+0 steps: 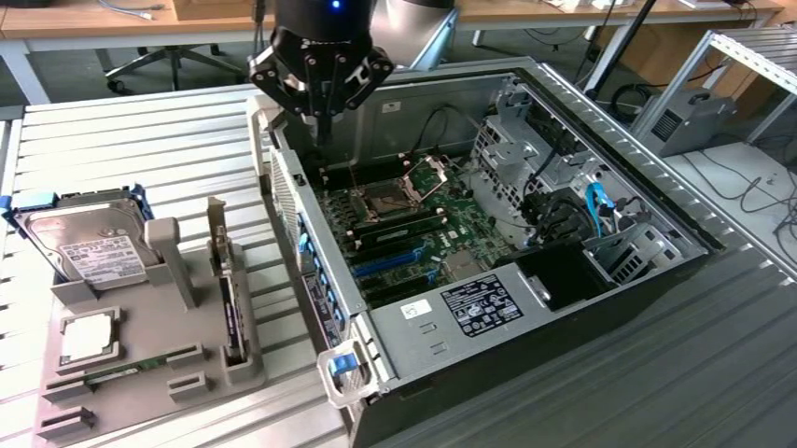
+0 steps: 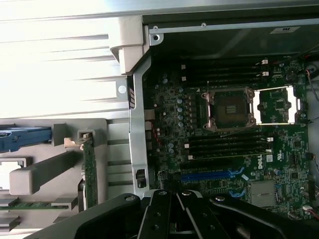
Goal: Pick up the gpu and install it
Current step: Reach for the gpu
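Observation:
The gpu stands on edge in a slot of the grey holder, left of the open computer case; its pale bracket end points away from the front of the table. In the wrist view the gpu shows as a thin green edge. My gripper hangs over the case's far left corner, above the motherboard, shut with nothing in it and well away from the card. Its black fingers meet above the board's left edge.
The holder also carries a silver hard drive, a square chip and a small green memory stick. Drive cages and cables crowd the case's right side. A labelled power supply sits at its near end.

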`<state>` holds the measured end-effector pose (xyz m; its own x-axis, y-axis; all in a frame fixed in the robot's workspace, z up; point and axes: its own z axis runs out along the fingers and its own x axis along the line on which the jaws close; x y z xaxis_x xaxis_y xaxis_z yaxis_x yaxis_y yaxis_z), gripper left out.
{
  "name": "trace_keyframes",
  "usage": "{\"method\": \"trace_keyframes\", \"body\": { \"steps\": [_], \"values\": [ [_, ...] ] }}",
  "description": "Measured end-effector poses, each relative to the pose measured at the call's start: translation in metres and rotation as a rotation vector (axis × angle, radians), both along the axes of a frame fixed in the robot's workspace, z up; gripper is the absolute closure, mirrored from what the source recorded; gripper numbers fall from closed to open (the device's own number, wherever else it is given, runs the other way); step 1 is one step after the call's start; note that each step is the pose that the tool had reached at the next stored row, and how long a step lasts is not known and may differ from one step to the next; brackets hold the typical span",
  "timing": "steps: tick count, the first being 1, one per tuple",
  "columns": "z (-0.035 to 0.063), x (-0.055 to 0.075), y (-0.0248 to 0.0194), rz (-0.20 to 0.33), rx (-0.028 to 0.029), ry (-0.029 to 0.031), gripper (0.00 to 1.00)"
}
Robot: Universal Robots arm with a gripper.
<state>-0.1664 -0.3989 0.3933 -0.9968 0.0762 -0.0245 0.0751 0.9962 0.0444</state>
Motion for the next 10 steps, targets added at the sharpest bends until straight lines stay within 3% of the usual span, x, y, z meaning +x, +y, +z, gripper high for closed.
{"method": "trace_keyframes", "body": {
  "steps": [10],
  "values": [
    [0.0, -0.0035, 0.0, 0.0, 0.0, 0.0, 0.89]
  ]
}}
